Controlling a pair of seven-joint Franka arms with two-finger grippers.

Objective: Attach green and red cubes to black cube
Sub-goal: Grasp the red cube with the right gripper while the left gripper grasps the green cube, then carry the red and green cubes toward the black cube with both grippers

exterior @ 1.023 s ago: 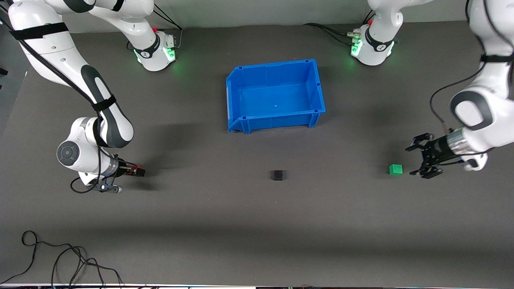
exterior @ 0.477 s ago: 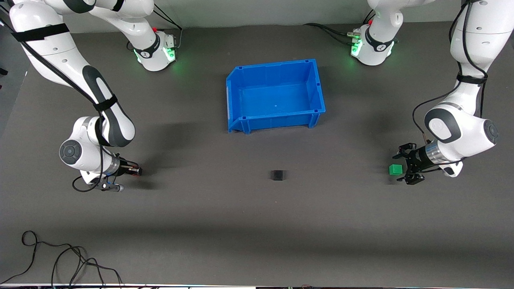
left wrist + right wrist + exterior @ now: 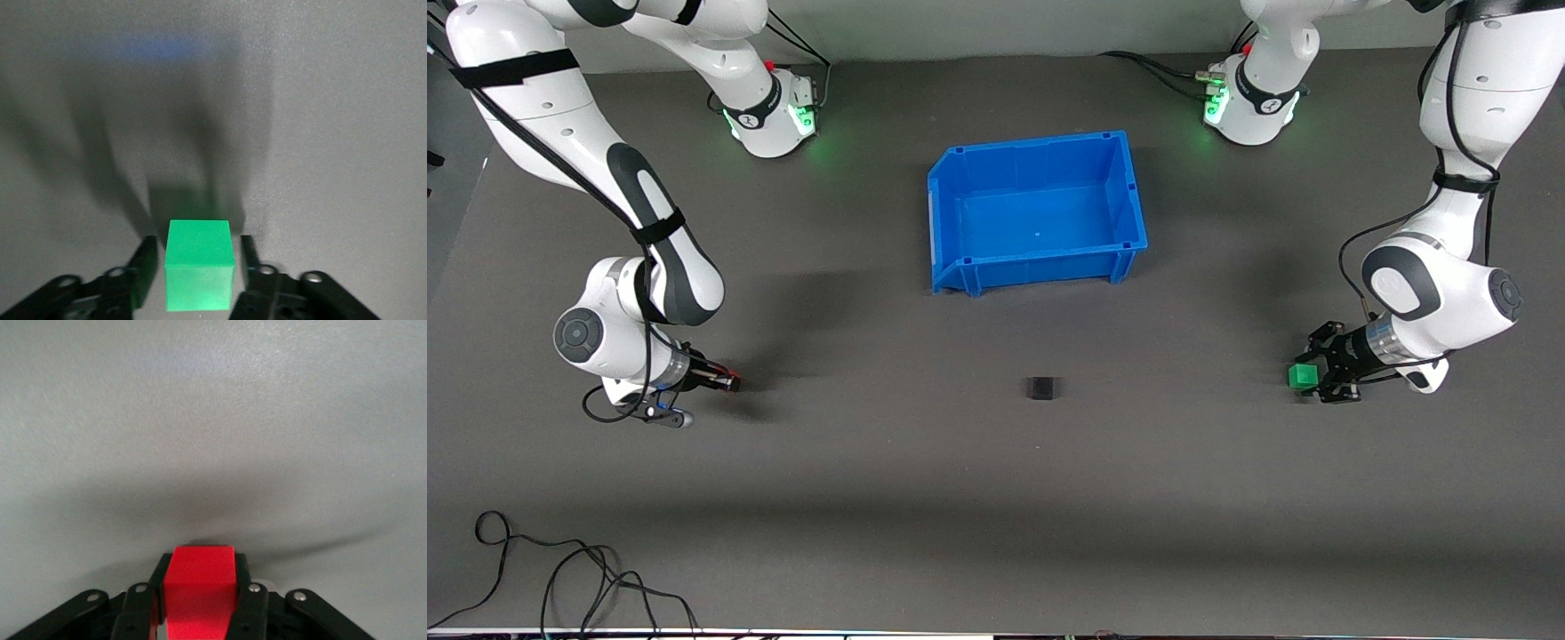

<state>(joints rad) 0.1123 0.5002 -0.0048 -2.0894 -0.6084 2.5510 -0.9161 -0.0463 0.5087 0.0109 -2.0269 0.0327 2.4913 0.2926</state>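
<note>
The left gripper (image 3: 1319,377), low at the left arm's end of the table, has its fingers apart around the smooth, square-edged green cube (image 3: 199,265). The right gripper (image 3: 727,382), at the right arm's end, is clamped on the red cube (image 3: 199,593). The matte black cube (image 3: 1040,388) sits flat between them, nearer the front camera than the glossy blue bin (image 3: 960,267).

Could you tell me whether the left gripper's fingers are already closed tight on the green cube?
No, the left wrist view shows gaps between the green cube and both fingers.
</note>
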